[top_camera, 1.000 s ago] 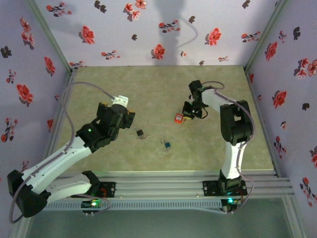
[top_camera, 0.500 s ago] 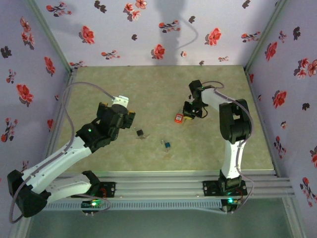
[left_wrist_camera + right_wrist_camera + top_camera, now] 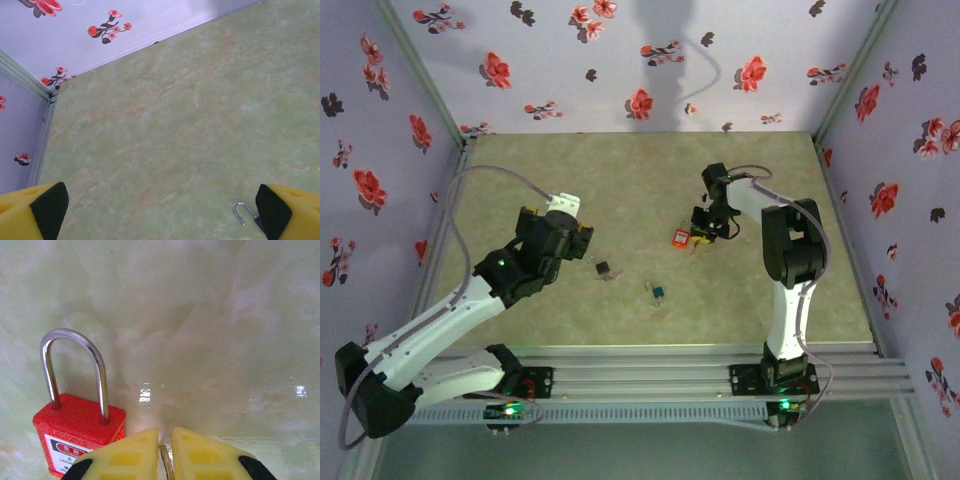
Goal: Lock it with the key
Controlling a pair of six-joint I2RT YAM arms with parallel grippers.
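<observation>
The table spreads under my 2 arms. My left pincer gapes wide, released and holding nothing, with the black lock at its 5 o'clock. My right pincer sits low near the table's centre, jaws almost together around a thin metal key. I cannot tell whether they pinch it. The red lock lies just beside it at 9 o'clock. A small blue thing lies at 6 o'clock of centre.
</observation>
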